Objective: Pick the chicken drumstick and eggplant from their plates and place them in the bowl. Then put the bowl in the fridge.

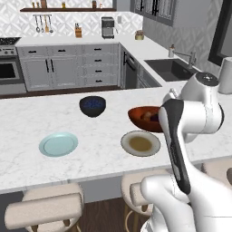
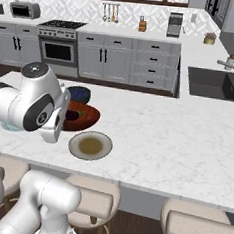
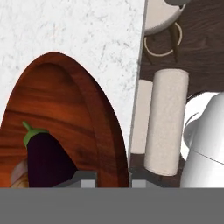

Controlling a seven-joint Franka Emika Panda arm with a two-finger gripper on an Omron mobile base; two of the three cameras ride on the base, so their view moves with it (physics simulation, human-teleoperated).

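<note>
Left base view: a marble counter [image 1: 90,154] holds an empty pale blue plate [image 1: 58,144], an empty beige plate [image 1: 140,143], a dark blue bowl [image 1: 93,105], and a reddish-brown bowl [image 1: 144,117] partly behind the robot's arm; something pale and something dark lie inside. Right base view: the same brown bowl, the arm covering its left side; the dark shape is likely the eggplant [image 2: 73,116]. Hand view: the eggplant lies in the bowl with the drumstick [image 3: 19,175] beside it; the gripper is open over the bowl's rim.
</note>
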